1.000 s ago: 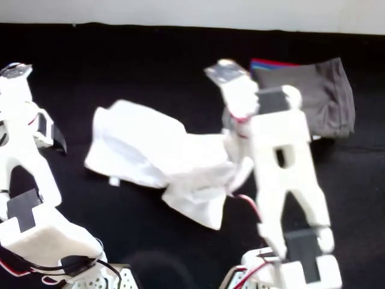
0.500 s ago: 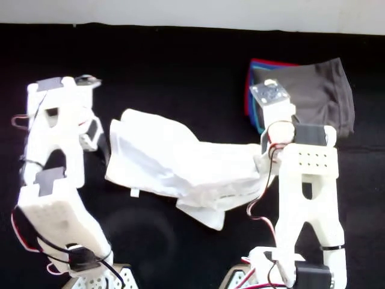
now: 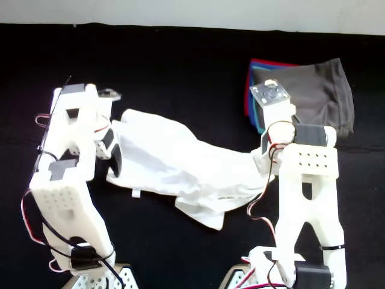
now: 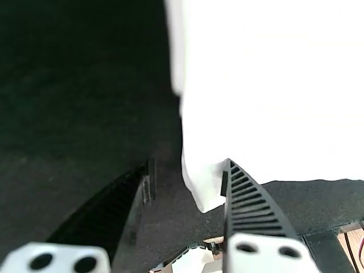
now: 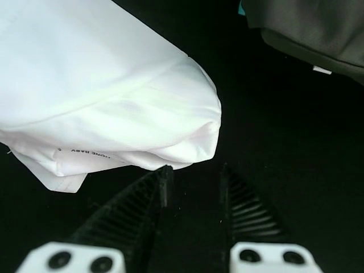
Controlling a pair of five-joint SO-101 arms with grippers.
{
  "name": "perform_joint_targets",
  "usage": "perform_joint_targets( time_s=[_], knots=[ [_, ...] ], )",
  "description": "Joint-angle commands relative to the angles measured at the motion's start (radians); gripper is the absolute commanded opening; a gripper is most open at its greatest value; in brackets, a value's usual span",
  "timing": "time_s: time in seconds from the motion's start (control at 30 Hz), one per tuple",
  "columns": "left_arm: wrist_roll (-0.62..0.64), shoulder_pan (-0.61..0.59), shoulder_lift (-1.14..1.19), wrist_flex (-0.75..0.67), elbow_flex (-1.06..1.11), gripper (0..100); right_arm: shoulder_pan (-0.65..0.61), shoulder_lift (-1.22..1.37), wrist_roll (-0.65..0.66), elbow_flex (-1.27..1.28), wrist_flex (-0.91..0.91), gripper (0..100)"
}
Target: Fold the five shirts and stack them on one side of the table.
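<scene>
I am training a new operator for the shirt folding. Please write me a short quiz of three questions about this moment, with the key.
1. True or false: the white shirt already lies folded on the stack.
2. Which shirt is on top of the stack? A) grey B) red C) white
3. Fill the gap: a corner of the white shirt lies between the open fingers of the ___ tool.

Key:
1. False. It lies crumpled in the middle of the table, apart from the stack.
2. A.
3. Left. The left tool is at the shirt's end away from the stack.
</scene>
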Motion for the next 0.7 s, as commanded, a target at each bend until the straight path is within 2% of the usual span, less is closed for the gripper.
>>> perform_joint_targets(
  time_s=[0.0,0.13,0.27,0.3,0.47,0.67],
  knots=[
    [-0.005,0.004,0.012,-0.023,-0.005,20,0.002,-0.036,0.008,-0.007,0.024,14.0],
    [-0.005,0.016,0.018,-0.049,-0.005,18,-0.027,-0.036,0.008,-0.005,0.058,14.0],
    [-0.005,0.054,0.018,-0.049,-0.002,2,-0.068,-0.067,0.006,0.004,0.054,9.9],
    [-0.005,0.064,0.018,-0.049,-0.002,1,-0.079,-0.085,0.006,0.004,0.056,8.7],
    [-0.003,0.081,0.007,-0.035,-0.030,1,-0.153,-0.194,-0.060,0.087,0.024,6.9],
    [0.008,0.047,0.007,0.124,-0.236,1,-0.341,-0.286,-0.055,0.409,-0.179,7.4]
  ],
)
